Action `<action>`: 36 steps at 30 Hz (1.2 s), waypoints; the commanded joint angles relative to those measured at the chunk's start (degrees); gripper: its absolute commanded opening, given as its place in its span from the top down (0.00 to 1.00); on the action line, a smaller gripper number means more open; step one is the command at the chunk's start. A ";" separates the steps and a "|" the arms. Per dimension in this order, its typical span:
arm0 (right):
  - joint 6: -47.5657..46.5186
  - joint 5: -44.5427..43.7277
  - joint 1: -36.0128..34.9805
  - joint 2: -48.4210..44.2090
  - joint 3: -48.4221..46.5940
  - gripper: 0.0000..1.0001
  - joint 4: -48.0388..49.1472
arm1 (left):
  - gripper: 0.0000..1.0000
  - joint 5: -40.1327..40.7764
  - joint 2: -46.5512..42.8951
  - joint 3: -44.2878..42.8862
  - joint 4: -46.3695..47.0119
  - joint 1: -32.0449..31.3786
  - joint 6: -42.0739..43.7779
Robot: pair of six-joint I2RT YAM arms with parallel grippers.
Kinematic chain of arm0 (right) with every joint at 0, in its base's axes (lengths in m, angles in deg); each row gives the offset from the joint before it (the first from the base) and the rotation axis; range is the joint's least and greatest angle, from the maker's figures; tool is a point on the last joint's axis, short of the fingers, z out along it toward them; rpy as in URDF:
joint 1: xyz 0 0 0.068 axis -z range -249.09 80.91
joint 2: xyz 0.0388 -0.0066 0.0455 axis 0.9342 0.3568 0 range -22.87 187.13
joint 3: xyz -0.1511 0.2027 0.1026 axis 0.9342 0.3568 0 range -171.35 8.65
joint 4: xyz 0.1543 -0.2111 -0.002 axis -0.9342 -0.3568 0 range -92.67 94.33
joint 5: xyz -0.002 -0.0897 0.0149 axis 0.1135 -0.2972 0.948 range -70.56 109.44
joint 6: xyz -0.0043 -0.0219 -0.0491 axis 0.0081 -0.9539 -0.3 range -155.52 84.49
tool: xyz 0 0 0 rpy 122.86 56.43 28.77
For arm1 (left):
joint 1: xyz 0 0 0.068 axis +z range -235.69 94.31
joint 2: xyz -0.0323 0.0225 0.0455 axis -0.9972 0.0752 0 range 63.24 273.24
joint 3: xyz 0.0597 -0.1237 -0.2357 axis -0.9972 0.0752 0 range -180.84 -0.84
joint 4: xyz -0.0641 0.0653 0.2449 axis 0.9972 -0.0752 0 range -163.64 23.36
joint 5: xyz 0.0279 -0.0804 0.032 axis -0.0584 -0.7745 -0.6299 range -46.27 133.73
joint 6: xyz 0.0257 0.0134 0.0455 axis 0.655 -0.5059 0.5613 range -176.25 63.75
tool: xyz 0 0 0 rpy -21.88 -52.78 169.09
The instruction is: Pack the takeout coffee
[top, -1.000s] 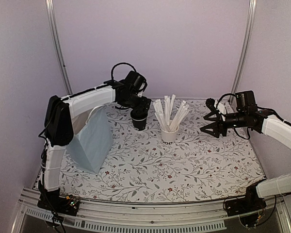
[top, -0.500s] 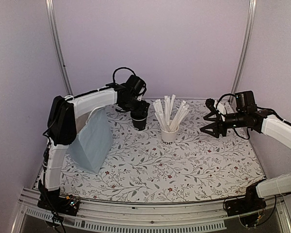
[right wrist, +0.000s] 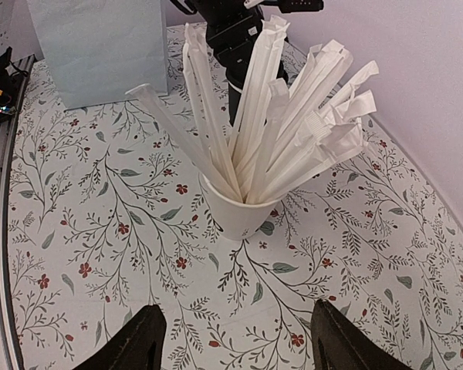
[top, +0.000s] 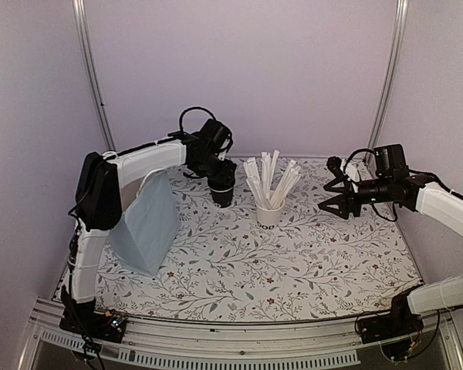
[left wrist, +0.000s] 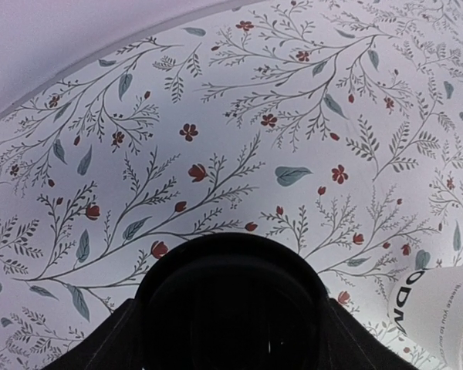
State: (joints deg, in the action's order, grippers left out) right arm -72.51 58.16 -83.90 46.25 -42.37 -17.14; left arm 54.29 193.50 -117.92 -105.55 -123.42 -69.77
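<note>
The takeout coffee [top: 221,196] is a small black cup standing on the flowered tablecloth at the back, left of centre. My left gripper [top: 222,183] reaches down over it from above. In the left wrist view the cup [left wrist: 231,293] fills the bottom centre, and my left gripper [left wrist: 230,320] has a dark finger close against each side of it. Black against black hides whether the fingers touch it. My right gripper [top: 332,199] hovers open over the right of the table, nothing between its fingers [right wrist: 143,339].
A white paper cup [top: 269,213] full of tall wrapped sticks stands just right of the black cup, also in the right wrist view [right wrist: 235,212]. A pale blue paper bag [top: 145,222] stands upright at the left. Lilac walls close the back and sides.
The left arm lowered slightly onto the black cup between the earliest frame and now, and its fingers have narrowed around it. The right arm has not moved.
</note>
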 commanded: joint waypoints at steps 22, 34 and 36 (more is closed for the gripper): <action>-0.35 -0.87 0.39 -0.35 0.14 0.32 -0.06 | 0.39 9.68 -36.50 19.85 -14.04 -20.84 -5.86; -0.27 -1.01 0.32 -0.09 0.22 0.33 0.11 | 0.39 4.16 -30.14 23.32 -5.36 -38.08 0.87; -0.27 -1.12 0.39 -0.11 0.31 0.33 0.12 | 0.39 1.65 -28.30 23.32 -3.31 -38.42 2.14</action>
State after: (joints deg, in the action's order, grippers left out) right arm -72.62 57.41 -83.90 46.25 -42.37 -17.12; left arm 60.06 161.30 -93.76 -113.44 -160.60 -71.65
